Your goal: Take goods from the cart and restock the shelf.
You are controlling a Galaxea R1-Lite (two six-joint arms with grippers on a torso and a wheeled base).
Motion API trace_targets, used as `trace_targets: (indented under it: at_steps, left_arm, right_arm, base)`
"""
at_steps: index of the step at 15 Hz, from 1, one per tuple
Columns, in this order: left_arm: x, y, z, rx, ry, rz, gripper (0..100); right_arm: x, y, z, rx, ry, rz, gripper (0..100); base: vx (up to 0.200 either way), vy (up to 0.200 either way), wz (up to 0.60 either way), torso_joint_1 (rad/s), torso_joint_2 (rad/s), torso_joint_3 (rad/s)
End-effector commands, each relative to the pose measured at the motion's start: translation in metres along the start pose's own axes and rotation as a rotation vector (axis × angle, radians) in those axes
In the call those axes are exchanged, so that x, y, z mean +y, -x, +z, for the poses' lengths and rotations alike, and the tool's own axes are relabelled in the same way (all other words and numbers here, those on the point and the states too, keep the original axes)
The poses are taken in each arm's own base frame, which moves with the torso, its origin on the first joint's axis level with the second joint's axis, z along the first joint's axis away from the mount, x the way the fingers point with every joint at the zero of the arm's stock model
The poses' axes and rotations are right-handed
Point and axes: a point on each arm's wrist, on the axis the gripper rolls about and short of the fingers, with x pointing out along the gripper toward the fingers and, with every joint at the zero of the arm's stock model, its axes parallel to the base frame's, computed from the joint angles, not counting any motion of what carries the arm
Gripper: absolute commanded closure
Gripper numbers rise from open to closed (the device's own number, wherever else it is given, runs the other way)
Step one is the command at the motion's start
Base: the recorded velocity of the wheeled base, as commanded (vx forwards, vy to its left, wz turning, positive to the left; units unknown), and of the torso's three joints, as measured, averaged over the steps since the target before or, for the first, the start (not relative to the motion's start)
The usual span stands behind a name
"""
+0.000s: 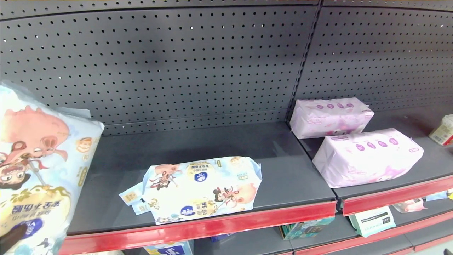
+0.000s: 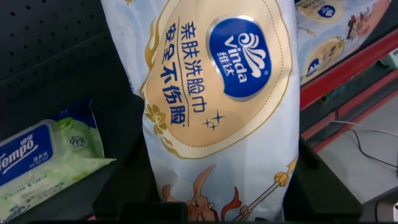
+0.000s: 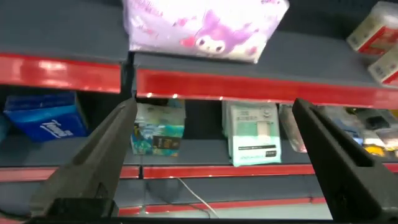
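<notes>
Left gripper [image 2: 224, 190] pinches pack [image 2: 217, 93] at shelf [image 1: 212, 141] edge, ready for placement; right gripper [image 3: 214, 109] spread, free for next item

A shop: pegboard-backed shelves [image 1: 198, 141] with red price rails [image 1: 212, 225] hold wrapped tissue packs [image 1: 198, 189].

The cartoon-printed pack [image 1: 39, 170] runs off the head view's left and lower edges and covers most of the left gripper [image 2: 224, 186] clamped on it, a pale box [image 1: 443, 129] is cut by the right edge, and the red shelf lip [image 1: 212, 222] hides the top of a teal box [image 1: 306, 229].
</notes>
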Motion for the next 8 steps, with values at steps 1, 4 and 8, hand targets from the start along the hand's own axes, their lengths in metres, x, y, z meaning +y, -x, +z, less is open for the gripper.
trace_targets:
  at_steps: [1, 4, 8]
  left_arm:
    - [0.001, -0.030, 0.009, 0.080, -0.003, -0.014, 100]
    - [0.002, -0.054, 0.018, 0.075, -0.006, -0.004, 100]
    - [0.003, -0.069, 0.024, 0.082, -0.072, -0.020, 100]
  right_arm:
    - [0.008, 0.012, -0.032, -0.099, -0.042, 0.025, 0]
    - [0.009, 0.013, -0.032, -0.113, -0.140, 0.069, 0]
    - [0.012, 0.016, -0.033, -0.171, -0.141, 0.185, 0]
  base:
    - [0.000, 0.000, 0.00, 0.000, 0.00, 0.000]
    - [0.000, 0.000, 0.00, 0.000, 0.00, 0.000]
    - [0.000, 0.000, 0.00, 0.000, 0.00, 0.000]
